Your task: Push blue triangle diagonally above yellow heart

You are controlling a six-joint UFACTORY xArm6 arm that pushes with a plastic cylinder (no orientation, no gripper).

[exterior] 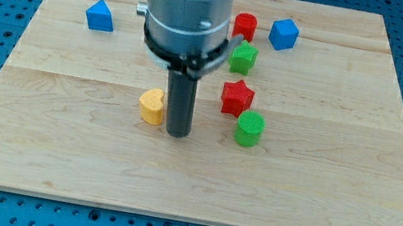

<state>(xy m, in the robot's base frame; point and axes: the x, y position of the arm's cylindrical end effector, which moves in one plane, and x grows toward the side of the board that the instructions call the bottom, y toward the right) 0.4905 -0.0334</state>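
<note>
The blue triangle (100, 15) lies near the board's upper left. The yellow heart (152, 106) lies near the middle of the board. My tip (176, 133) rests on the board just right of the yellow heart and slightly below it, close to it but apart. The blue triangle is far up and to the left of my tip.
A blue cube (284, 34) and a red block (245, 27) lie at the upper right. A green block (243, 56), a red star (237, 97) and a green cylinder (249, 128) stand in a column right of my tip. The wooden board (335, 203) lies on a blue pegboard.
</note>
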